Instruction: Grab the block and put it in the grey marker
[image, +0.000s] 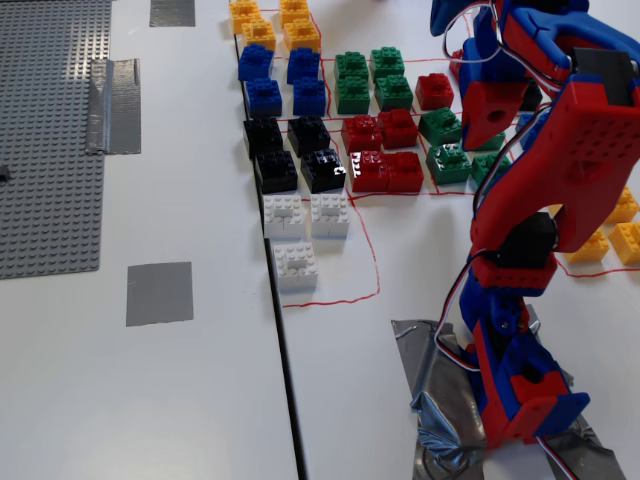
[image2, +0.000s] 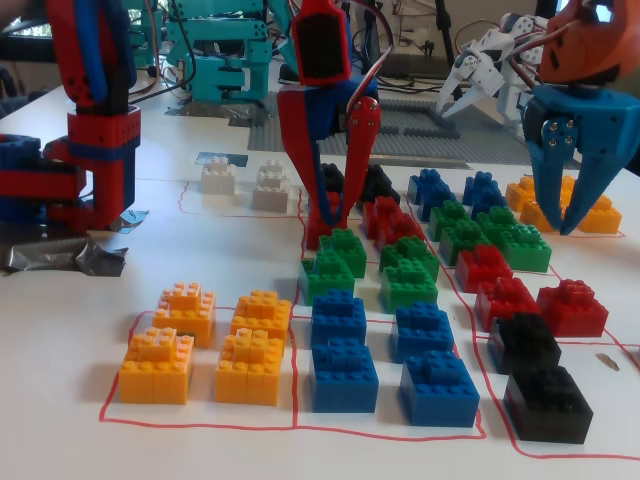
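Block (image: 296, 265): white, untouched on table w/ two more white ones.
Grey marker (image: 160, 293): bare.
Gripper (image2: 331, 218): I see jaws apart, tips down, red brick (image2: 322, 222) partly hidden between.

**Bricks in outlined plots, patch off to the left**

In a fixed view, three white blocks (image: 296, 265) sit nearest the arm's base (image: 525, 390), rows of bricks (image: 300, 150) beyond them. The grey marker (image: 159, 293) lies left, apart, below the baseplate (image: 50, 140).

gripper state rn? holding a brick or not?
Gripper: open, holding nothing; fingertips down among the red bricks, beside the green bricks. White blocks untouched.
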